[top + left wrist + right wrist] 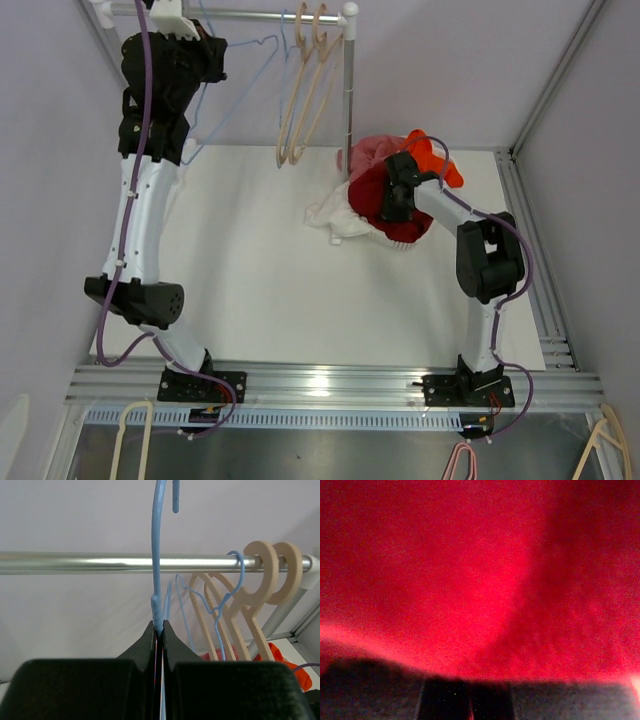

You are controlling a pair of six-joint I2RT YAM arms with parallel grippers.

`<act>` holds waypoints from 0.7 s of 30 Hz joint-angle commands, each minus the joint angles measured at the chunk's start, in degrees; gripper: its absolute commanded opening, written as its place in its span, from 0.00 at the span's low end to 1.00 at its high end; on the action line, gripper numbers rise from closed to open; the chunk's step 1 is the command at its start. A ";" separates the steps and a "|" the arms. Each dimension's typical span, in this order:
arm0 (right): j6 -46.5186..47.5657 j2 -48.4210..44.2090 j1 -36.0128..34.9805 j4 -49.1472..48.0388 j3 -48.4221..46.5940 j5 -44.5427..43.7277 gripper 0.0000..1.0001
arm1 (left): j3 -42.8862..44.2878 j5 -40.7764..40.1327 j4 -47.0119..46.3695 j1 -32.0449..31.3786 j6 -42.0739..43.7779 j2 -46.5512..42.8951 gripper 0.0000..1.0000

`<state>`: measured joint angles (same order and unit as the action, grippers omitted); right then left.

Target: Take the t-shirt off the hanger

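My left gripper (158,626) is shut on the neck of a bare blue wire hanger (156,555), with its hook just in front of and above the metal rail (75,562). In the top view this gripper (207,52) is high at the back left and the blue hanger (235,100) slants below it. The red t-shirt (372,192) lies off the hanger on a clothes pile by the rail post. My right gripper (392,208) is pressed into it. Red fabric (470,570) fills the right wrist view; the jaws look closed on it.
Two wooden hangers (305,90) and another blue wire hanger (225,595) hang on the rail near the upright post (349,90). The pile also holds pink (368,150), orange (438,165) and white (333,215) cloth. Spare hangers (130,440) lie below the table's front edge.
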<state>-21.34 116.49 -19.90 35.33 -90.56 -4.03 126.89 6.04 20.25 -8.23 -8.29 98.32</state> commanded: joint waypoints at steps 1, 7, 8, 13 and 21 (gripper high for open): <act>0.34 -4.94 0.39 1.31 1.01 -3.77 0.17 | 2.75 -1.65 -3.20 -1.26 3.29 1.16 0.01; 1.92 -12.23 -0.05 6.15 -4.53 -12.13 0.73 | 5.56 -1.03 -3.11 -1.70 2.76 3.45 0.01; 2.27 -12.94 -0.05 6.41 -4.79 -12.92 0.78 | 6.00 -1.21 -2.94 -1.79 2.76 4.15 0.01; 3.15 -16.29 -0.05 8.17 -6.55 -16.71 0.88 | 7.67 -1.56 -2.94 -2.58 3.20 5.91 0.01; 3.15 -24.45 0.04 6.25 -4.89 -17.24 0.88 | 7.94 -2.97 -3.90 -3.99 4.08 8.55 0.01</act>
<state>-18.76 96.92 -19.88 42.78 -95.53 -19.55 132.14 4.01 19.18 -11.38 -5.48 105.97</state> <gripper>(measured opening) 0.884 0.033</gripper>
